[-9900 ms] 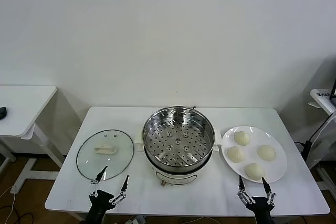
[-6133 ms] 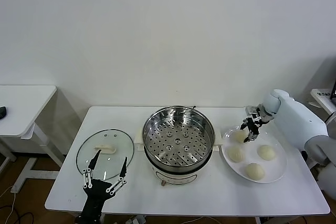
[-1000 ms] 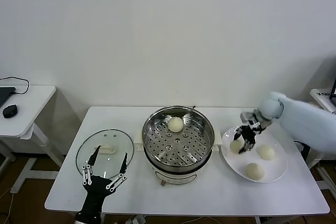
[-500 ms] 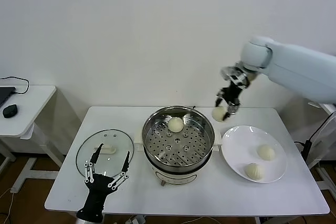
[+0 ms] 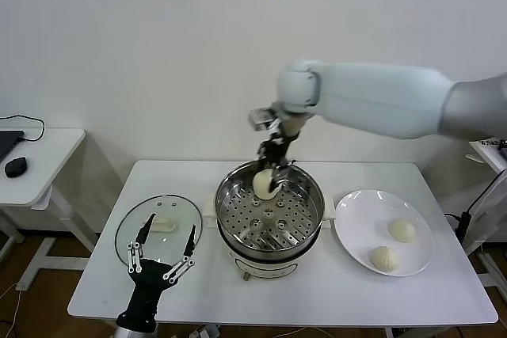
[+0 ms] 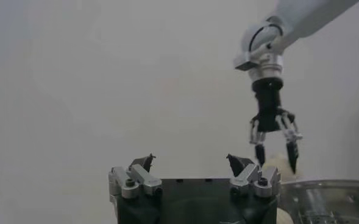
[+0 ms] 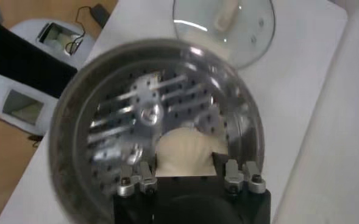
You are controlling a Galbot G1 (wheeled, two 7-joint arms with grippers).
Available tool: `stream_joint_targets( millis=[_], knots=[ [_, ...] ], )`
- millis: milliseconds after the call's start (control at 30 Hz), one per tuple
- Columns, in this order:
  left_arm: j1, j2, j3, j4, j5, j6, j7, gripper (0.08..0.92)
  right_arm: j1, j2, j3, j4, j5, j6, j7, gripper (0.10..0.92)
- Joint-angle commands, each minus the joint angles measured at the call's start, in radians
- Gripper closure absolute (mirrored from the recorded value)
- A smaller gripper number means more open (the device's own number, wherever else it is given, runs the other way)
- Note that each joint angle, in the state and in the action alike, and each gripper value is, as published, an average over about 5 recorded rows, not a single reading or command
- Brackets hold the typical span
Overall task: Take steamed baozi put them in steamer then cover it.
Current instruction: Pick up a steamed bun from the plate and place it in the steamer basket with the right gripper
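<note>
We count two baozi on the plate (image 5: 360, 235) and apparently one visible in the steamer (image 5: 269, 207), gripped by our right gripper (image 5: 273, 168). Our left gripper (image 5: 162, 255) hovers spread over the cover (image 5: 158, 231).

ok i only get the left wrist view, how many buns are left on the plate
observer: two buns sit on the plate.
operator: and where's the lid
observer: the lid lies flat on the table, left of the pot, by the open left gripper.
operator: anything in the pot
observer: one bun shows at the back, right at the right gripper; another could be hidden.
</note>
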Motion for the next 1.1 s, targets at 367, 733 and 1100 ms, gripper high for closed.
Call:
stream_joint_targets(
  millis=[367, 733, 1100],
  knots=[
    [0.002, -0.001, -0.01, 0.003, 0.0, 0.001, -0.004, 0.177, -0.077, 0.122, -0.045, -0.01, 0.037, -0.053, 0.14, 0.397],
    [0.006, -0.001, -0.017, 0.003, 0.0, -0.004, -0.006, 0.177, -0.107, 0.108, -0.04, -0.004, 0.022, -0.058, 0.163, 0.38],
    [0.007, 0.002, -0.018, -0.002, 0.0, 0.0, -0.006, 0.177, 0.039, -0.112, 0.014, 0.164, -0.049, -0.049, 0.063, 0.205]
  ],
)
